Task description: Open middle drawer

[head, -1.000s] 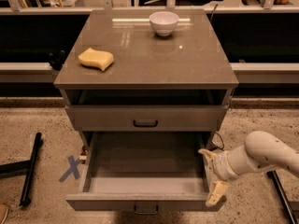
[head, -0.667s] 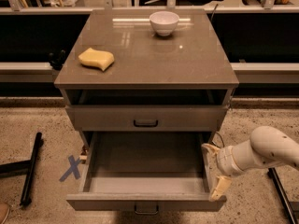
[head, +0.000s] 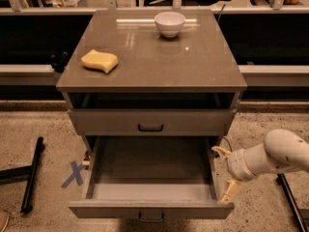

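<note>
The middle drawer (head: 149,208) is pulled far out of the cabinet, its wide shallow grey tray showing bare, with the small black loop handle (head: 150,217) on its front. The top drawer (head: 150,123) above it is closed. The lowest drawer is hidden beneath the open one. My gripper (head: 226,172) is just outside the open drawer's right side near its front corner, open and holding nothing. One cream finger (head: 220,152) points up-left and the other (head: 231,191) points down by the drawer front.
On the cabinet top (head: 203,66) sit a white bowl (head: 169,22) at the back and a yellow sponge (head: 99,61) at the left. A black bar (head: 32,175) and a blue X mark (head: 75,174) lie on the floor at left.
My gripper has drifted slightly up and to the right beside the drawer. The middle drawer stays pulled out as before.
</note>
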Available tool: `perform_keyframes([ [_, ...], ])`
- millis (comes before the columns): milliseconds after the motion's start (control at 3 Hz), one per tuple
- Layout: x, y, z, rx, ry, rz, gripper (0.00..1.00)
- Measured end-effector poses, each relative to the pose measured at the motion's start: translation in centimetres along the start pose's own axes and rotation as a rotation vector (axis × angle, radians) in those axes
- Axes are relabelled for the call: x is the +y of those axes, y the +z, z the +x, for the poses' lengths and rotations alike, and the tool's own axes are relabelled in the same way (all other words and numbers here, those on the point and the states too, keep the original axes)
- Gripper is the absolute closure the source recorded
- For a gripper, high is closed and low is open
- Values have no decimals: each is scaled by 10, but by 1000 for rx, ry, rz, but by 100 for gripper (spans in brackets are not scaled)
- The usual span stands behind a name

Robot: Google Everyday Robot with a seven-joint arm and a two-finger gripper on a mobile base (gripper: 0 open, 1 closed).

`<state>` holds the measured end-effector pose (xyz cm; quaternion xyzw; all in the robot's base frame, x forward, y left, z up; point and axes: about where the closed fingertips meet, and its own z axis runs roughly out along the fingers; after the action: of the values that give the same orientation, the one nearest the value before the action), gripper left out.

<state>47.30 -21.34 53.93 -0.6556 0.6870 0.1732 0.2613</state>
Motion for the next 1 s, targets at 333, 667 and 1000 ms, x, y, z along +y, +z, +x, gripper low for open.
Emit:
perform_keyframes([
  [333,-16,-40,5,-22,31,68,0],
  [667,-36,-103,5,-17,58,178,0],
  [1000,-49,-144,2,-7,68,244,0],
])
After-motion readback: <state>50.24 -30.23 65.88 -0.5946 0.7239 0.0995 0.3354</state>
